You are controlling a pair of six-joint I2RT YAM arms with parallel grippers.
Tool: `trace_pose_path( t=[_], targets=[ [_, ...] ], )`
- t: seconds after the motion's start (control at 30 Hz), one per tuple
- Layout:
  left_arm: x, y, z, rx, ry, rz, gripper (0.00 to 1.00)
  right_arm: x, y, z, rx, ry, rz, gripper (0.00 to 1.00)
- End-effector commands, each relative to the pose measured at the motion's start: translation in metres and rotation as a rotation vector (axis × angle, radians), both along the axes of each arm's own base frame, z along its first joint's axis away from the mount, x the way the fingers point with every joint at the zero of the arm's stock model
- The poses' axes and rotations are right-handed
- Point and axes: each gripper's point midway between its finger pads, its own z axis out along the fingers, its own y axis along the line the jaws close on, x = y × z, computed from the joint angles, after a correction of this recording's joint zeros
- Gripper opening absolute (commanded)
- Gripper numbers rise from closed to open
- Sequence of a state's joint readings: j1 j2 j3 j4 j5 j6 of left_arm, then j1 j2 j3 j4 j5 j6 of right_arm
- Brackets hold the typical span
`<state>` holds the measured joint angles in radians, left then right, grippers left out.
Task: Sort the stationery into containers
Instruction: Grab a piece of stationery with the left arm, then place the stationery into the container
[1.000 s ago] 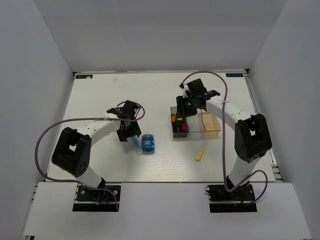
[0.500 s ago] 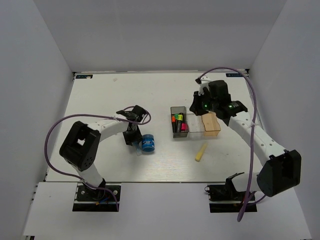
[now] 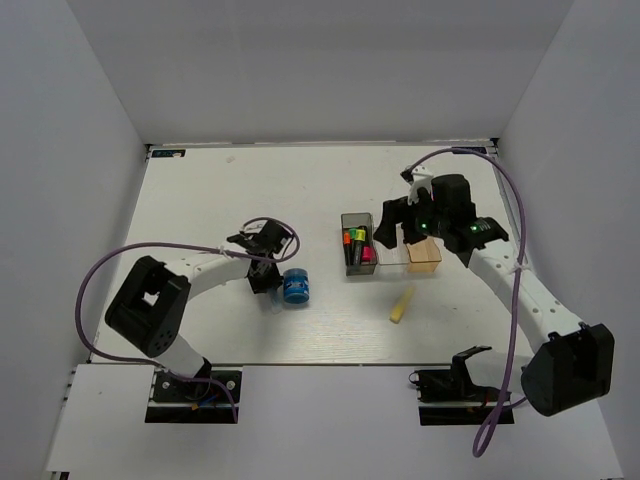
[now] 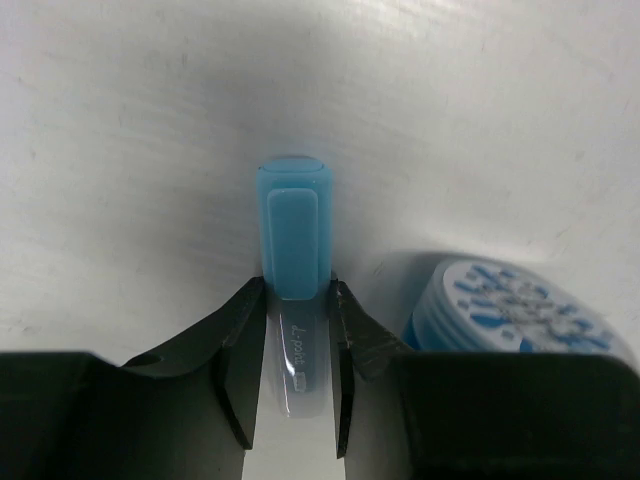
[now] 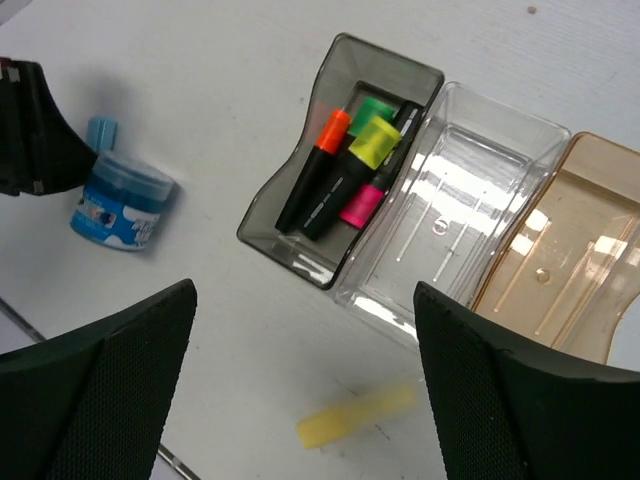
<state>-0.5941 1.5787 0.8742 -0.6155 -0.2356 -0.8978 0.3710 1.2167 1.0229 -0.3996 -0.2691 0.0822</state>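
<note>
Moved onto the light blue stick (image 4: 294, 220), left gripper (image 4: 297, 305) pinches it; right gripper (image 5: 304, 300) gapes wide.

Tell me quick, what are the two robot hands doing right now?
Left gripper: closed on the light blue stick.
Right gripper: open, holding nothing.

The light blue stick (image 4: 293, 265) bears small white lettering that seems to read "point"; the rest is illegible.

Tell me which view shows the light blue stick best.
Left wrist: the light blue stick fills the centre, inside the left gripper. Right wrist shows only its tip behind the blue tub; top external barely shows it.
</note>
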Motion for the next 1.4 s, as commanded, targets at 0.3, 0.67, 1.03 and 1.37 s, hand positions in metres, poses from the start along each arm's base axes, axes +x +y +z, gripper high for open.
trace_pose_path(
  t=[0.3,0.67,1.03,1.37],
  targets=[
    [0.004,-0.035,0.145,0.009,-0.287,-0.241,0.00,-0.027,-0.018,-0.014,-0.049,-0.081,0.105,0.00],
    [0.049,-0.204,0.176,-0.381,-0.266,-0.485,0.00,0.006,-0.100,-0.024,-0.258,-0.191,-0.319,0.05],
    [0.118,-0.310,0.180,-0.706,-0.321,-0.446,0.00,0.006,-0.114,-0.028,-0.244,-0.192,-0.355,0.12],
    [0.135,-0.331,0.138,-0.702,-0.267,-0.414,0.52,0.003,-0.115,-0.033,-0.221,-0.180,-0.335,0.52]
  ],
)
